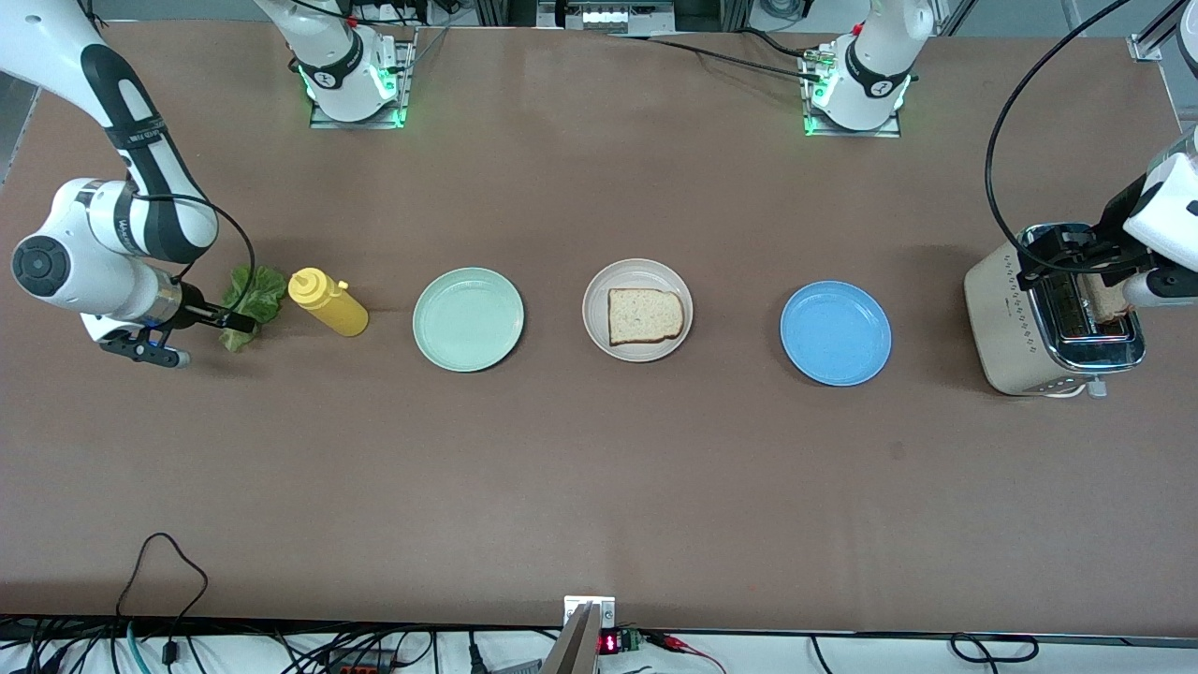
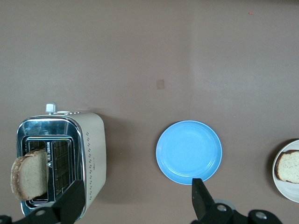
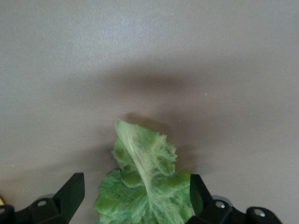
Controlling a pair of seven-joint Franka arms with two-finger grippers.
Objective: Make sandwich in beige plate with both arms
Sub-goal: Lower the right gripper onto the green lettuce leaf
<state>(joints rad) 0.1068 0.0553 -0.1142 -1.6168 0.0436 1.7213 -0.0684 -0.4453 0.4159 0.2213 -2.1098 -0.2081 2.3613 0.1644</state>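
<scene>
We see our right gripper (image 3: pixel 133 198) spread wide around the one lettuce leaf (image 3: pixel 145 186) to pinch it, our left gripper (image 2: pixel 135 203) wide over the single toaster (image 2: pixel 60 161) whose slice (image 2: pixel 30 173) stands ready, while one slice (image 1: pixel 644 315) lies on the beige plate (image 1: pixel 595 290), middle of three plates.

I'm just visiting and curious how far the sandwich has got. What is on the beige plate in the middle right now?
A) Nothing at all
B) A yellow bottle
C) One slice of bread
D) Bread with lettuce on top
C: the beige plate holds one slice of bread and nothing else; the lettuce leaf lies on the table by the right gripper, beside the yellow bottle.
</scene>
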